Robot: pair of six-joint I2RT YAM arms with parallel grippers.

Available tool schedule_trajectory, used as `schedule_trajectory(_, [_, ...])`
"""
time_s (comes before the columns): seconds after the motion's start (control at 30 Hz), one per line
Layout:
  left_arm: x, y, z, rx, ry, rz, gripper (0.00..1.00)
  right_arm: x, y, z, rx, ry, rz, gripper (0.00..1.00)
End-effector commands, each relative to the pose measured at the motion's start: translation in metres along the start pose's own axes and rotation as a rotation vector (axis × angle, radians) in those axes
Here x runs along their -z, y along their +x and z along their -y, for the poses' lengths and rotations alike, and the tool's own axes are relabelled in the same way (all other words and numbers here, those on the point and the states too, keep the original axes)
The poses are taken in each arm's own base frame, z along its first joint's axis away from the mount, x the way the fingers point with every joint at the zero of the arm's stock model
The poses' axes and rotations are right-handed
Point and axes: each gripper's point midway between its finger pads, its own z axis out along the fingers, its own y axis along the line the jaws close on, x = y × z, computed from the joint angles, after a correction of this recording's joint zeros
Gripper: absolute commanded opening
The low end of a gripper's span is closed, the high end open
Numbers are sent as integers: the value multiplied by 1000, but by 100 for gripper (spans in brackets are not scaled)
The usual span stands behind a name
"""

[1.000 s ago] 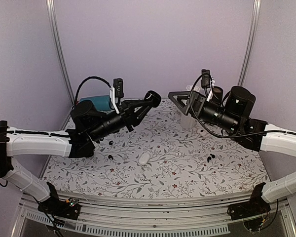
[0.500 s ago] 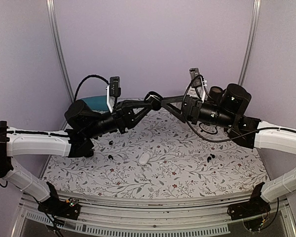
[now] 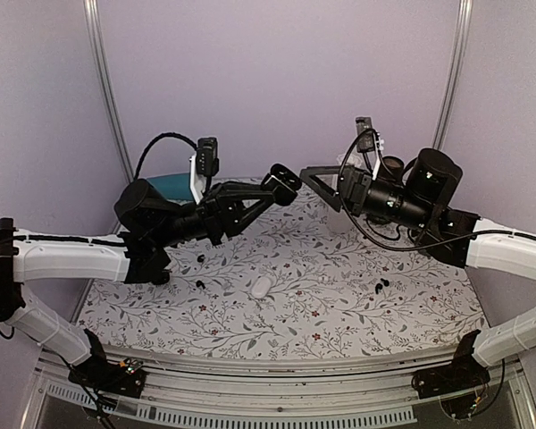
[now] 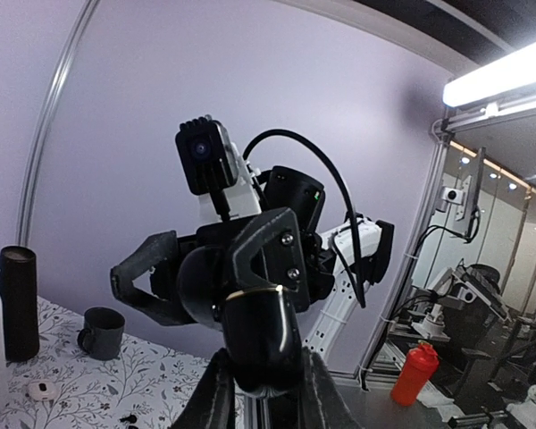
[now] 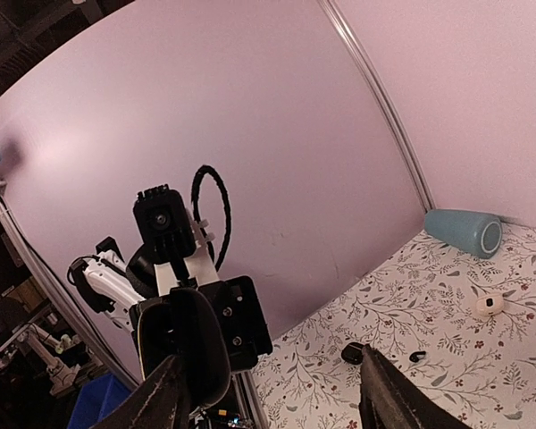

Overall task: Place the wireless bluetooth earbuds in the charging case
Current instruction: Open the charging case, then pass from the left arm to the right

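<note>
The right tool (image 3: 314, 179) has drawn back from their meeting, fingers parted and empty, just right of the black charging case (image 3: 286, 177) clamped aloft in the left tool (image 3: 277, 185), while earbuds (image 3: 381, 285) lie on the table (image 3: 322, 308) below.

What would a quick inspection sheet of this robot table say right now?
Surface: floral cloth, flat, no spills seen.
Job's things: black earbuds loose on the cloth; white case lying mid-table; black case held up in the air.
Clutter: teal cylinder on its side at the back; dark mug; tall black cylinder.
Grippers: left gripper shut on the black case; right gripper open, empty, facing it.
Cables: black cable looping over the left wrist, clear of the table.
Surroundings: purple walls, metal posts.
</note>
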Motion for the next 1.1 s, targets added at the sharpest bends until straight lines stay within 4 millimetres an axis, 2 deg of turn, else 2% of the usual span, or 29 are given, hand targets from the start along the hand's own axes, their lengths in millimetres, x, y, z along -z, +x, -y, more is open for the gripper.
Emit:
schedule_trajectory(0.0, [-4,-12,13,-36,78,22,0,8,-23,4,-10,52,62,65])
schedule_trajectory(0.2, [-3,-13,8,-34,44,37,0,7,-18,-11,8,-30,26,69])
schedule_trajectory(0.4, [-2,-15,2,-30,13,48,0,21,-15,-26,8,-115,54,72])
schedule_trajectory(0.53, [-5,-13,2,-25,31,38,0,17,-8,-31,9,-144,38,71])
schedule_trajectory(0.6, [-6,-13,5,-23,53,32,0,13,-6,-31,12,-145,30,68])
schedule_trajectory(0.87, [-8,-13,9,-23,76,25,0,0,-5,-36,22,-189,-3,46])
schedule_trajectory(1.07, [-8,-12,8,-20,76,23,0,-3,-4,-37,15,-202,-14,33])
